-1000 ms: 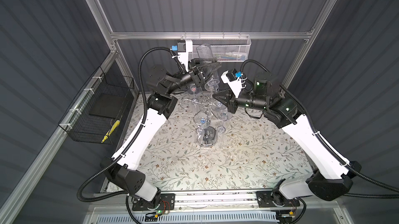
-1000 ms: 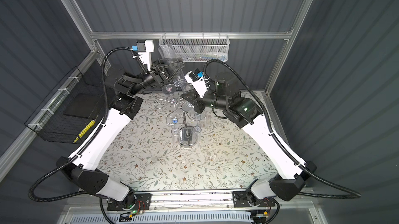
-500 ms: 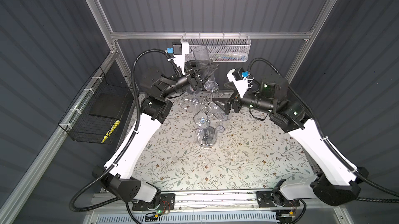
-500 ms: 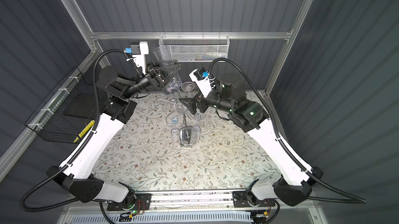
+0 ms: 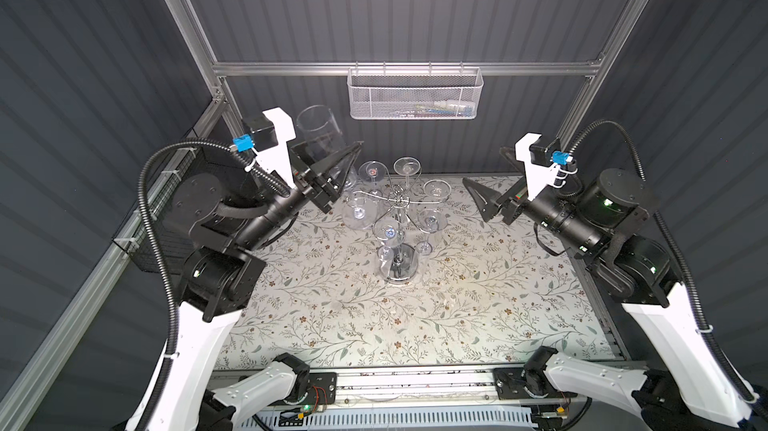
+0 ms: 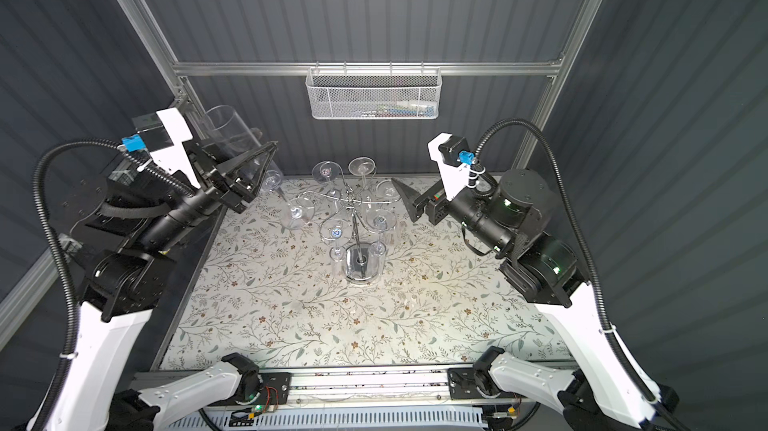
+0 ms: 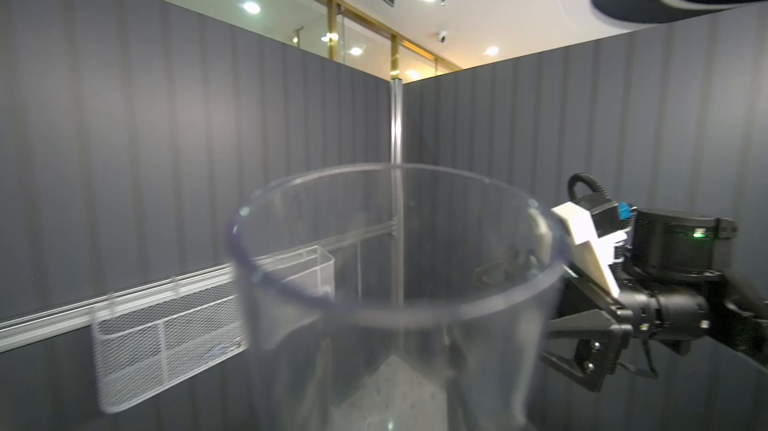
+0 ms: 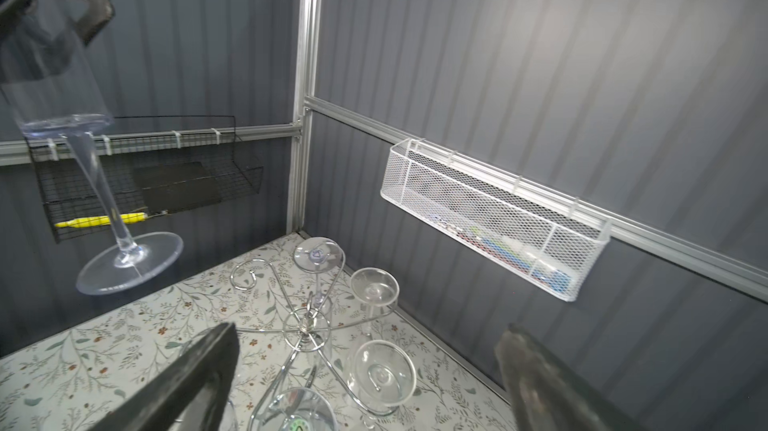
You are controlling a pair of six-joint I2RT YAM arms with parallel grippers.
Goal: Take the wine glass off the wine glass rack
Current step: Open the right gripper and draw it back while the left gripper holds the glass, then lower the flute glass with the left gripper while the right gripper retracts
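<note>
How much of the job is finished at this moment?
Done: one wine glass is clear of the wine glass rack, its foot in the air beside an empty scroll arm.
In hand: the left gripper holds it by the bowl; the right gripper is open and empty.
Left: probably only setting it down. Other glasses hang on the rack.

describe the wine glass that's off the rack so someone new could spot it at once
From the chrome wine glass rack in the middle of the table, look to the left tool raised beside it near the back left corner. The wine glass is clamped there by its bowl. Unlike the other glasses hanging foot-up on the rack, it is in the air, rim up.
</note>
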